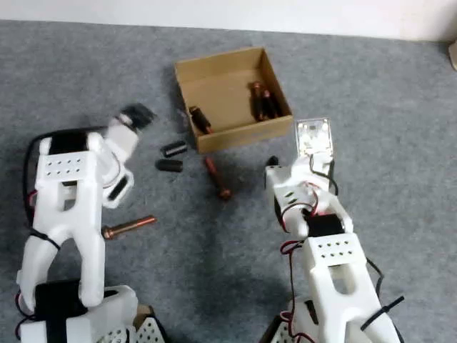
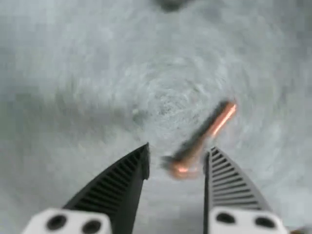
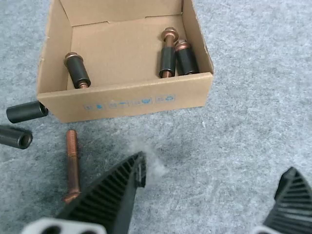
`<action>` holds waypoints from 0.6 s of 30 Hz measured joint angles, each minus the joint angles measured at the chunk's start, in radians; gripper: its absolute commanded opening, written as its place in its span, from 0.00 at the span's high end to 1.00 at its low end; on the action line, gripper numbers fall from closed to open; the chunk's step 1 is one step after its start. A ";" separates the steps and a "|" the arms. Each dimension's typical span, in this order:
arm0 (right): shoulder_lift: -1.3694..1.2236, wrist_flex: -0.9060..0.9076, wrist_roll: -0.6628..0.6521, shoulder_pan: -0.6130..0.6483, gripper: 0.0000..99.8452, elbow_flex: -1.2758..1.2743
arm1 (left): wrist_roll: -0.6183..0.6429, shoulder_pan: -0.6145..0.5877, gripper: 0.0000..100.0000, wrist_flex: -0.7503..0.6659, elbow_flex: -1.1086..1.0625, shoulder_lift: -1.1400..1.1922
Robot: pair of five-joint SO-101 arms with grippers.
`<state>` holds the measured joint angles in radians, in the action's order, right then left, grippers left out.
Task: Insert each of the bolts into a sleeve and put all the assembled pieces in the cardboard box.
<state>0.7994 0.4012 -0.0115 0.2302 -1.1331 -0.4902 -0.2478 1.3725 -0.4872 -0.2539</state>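
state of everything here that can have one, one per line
cardboard box: open, upright
assembled pieces: three, bolts in their sleeves, lying in the box
sleeves: two, empty, lying on the carpet beside the box
bolt: bare, lying in front of the box
second bolt: bare, lying by the left arm
left gripper: open
right gripper: open wide, empty

A: What's in the box (image 1: 243,136)?
B: Three assemblies (image 1: 262,102): one by its left wall, two by its right.
A: Outside?
B: Two sleeves (image 1: 174,149) just beside its front-left corner, a bolt (image 1: 216,178) just before it, and a second bolt (image 1: 128,226) well apart, front-left.
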 measured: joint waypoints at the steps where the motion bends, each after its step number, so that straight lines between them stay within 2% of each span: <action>1: 0.000 0.000 0.000 0.000 0.62 0.000 | 0.160 0.000 0.82 0.000 0.000 0.002; 6: 0.000 0.000 0.000 0.000 0.62 -0.003 | 0.951 0.014 0.82 0.006 -0.066 0.002; 8: 0.000 0.000 0.000 0.000 0.62 -0.003 | 1.211 0.015 0.82 0.006 -0.144 0.002; 9: 0.000 0.000 0.000 0.000 0.62 -0.003 | 1.297 0.018 0.81 0.006 -0.181 0.002; 12: 0.000 0.000 0.000 0.000 0.62 -0.003 | 1.401 0.023 0.81 0.006 -0.241 0.002; 18: 0.000 0.000 0.000 0.000 0.62 -0.003 | 1.438 0.021 0.81 -0.002 -0.331 0.002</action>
<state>0.7994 0.4012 -0.0115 0.2302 -1.1362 0.9475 -0.2263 1.3709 -0.8186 -0.2524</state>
